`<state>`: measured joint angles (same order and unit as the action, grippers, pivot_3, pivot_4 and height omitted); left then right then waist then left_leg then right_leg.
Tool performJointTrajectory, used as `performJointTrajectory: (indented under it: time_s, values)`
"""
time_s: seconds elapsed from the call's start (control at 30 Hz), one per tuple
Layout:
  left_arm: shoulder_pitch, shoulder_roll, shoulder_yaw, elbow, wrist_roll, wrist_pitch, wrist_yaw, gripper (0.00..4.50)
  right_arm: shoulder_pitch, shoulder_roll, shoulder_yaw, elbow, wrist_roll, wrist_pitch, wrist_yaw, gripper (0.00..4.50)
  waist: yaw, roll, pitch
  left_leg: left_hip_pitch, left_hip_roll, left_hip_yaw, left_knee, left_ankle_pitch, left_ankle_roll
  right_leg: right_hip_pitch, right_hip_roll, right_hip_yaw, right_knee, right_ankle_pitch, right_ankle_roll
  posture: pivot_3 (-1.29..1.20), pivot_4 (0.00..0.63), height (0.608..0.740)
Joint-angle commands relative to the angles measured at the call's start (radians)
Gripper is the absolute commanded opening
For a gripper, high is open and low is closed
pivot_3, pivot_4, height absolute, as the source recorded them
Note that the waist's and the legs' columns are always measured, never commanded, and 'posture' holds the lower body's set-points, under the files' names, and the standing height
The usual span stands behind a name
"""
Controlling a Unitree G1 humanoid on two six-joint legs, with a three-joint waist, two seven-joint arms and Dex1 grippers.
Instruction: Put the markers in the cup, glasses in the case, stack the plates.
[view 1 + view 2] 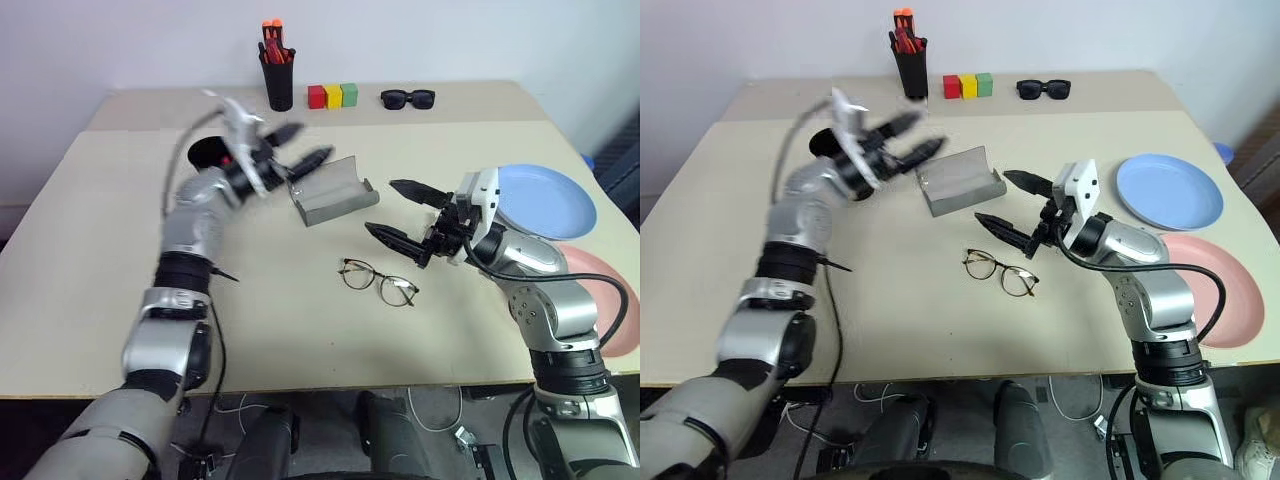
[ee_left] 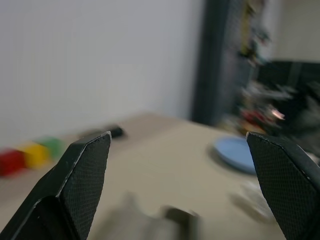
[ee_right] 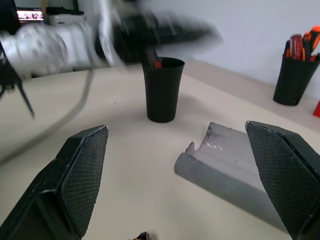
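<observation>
My left gripper (image 1: 305, 145) is open and blurred, above the table between the black cup (image 1: 205, 150) and the grey case (image 1: 333, 190). A marker's red tip (image 3: 157, 64) shows in the cup's mouth. The case lies open with nothing in it. In front of it the wire-frame glasses (image 1: 378, 280) lie flat on the table. My right gripper (image 1: 383, 208) is open, hovering just right of the case and above the glasses. The light blue plate (image 1: 545, 200) and the pink plate (image 1: 610, 300) lie side by side at the right.
A small black pen pot (image 1: 278, 70) with orange-capped pens stands at the back. Red, yellow and green blocks (image 1: 333, 96) and black sunglasses (image 1: 407, 98) sit beside it. The pink plate lies at the table's right edge.
</observation>
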<state>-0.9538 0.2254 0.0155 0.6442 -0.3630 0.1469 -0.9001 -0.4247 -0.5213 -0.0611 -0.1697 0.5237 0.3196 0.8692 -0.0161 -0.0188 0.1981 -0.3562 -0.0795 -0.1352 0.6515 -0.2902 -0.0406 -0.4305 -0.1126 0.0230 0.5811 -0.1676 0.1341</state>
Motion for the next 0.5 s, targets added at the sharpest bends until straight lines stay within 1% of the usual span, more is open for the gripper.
performJointTrajectory:
  time_s: [0.03,0.13,0.2,0.33,0.5]
  values:
    - [-0.07,-0.009,-0.045,0.096,0.113,-0.063,0.07,4.45,-0.003,-0.002,-0.023,-0.021,0.001,-0.02,-0.005,4.5,-0.004,0.0,0.0,0.0,0.0,0.0,0.0,0.0,0.0,0.0,0.0,0.0,0.0,0.0,0.0,0.0,0.15,0.74]
    - [-0.121,-0.049,-0.056,0.241,0.173,-0.06,0.174,4.45,0.027,-0.012,-0.04,-0.045,0.001,-0.019,-0.018,4.5,0.001,0.0,0.0,0.0,0.001,0.001,-0.001,0.0,0.0,-0.001,0.001,0.0,0.0,0.0,-0.001,0.0,0.15,0.74]
    - [-0.142,-0.062,-0.049,0.301,0.187,-0.059,0.2,4.45,0.039,-0.015,-0.044,-0.056,0.002,-0.018,-0.025,4.5,0.004,0.0,0.0,-0.001,0.001,0.001,-0.001,0.0,0.0,-0.001,0.0,0.0,0.0,0.0,0.0,0.0,0.15,0.74]
    - [-0.158,-0.074,-0.08,0.385,0.232,-0.025,0.161,4.45,0.057,-0.014,-0.051,-0.076,0.0,-0.021,-0.042,4.5,0.003,0.0,0.0,-0.001,0.0,0.001,-0.001,0.0,0.0,-0.001,0.0,0.0,-0.001,0.0,0.0,0.0,0.15,0.74]
    - [-0.163,-0.081,-0.112,0.423,0.285,0.008,0.102,4.45,0.067,-0.013,-0.05,-0.086,-0.005,-0.026,-0.051,4.5,0.003,0.0,0.0,-0.001,0.0,0.001,-0.001,0.0,0.0,-0.001,0.0,0.0,-0.001,0.0,0.0,0.0,0.15,0.74]
